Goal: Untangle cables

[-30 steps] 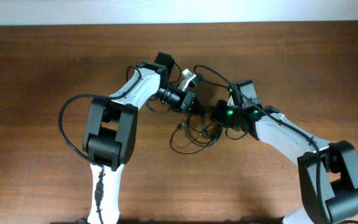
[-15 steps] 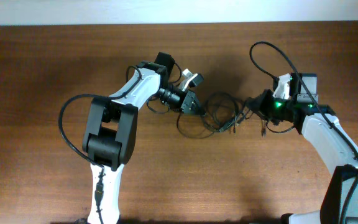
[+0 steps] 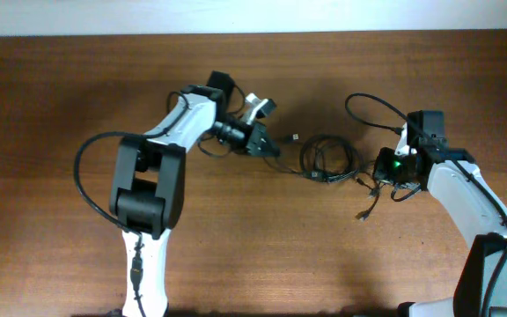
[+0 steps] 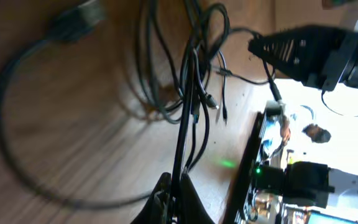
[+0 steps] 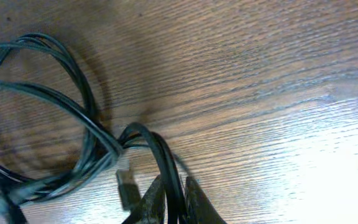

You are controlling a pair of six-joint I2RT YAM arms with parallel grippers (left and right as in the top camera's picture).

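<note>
Cables (image 3: 328, 160) bunched tighter than half a second ago, right of left gripper (image 3: 274, 150). We see it clamping one strand, and right gripper (image 3: 378, 170) pinching another.

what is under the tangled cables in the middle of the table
Only bare wooden table shows through the loops of the cables, with their faint shadow. No other object appears beneath; the wood right under each strand is covered.

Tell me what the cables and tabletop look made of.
The cables: black, smooth, slightly glossy jacket, probably rubber or PVC; they bend in loose loops. The table: reddish-brown wood or wood-look laminate; grain lines show, and the glare patch suggests a smooth semi-gloss finish.
</note>
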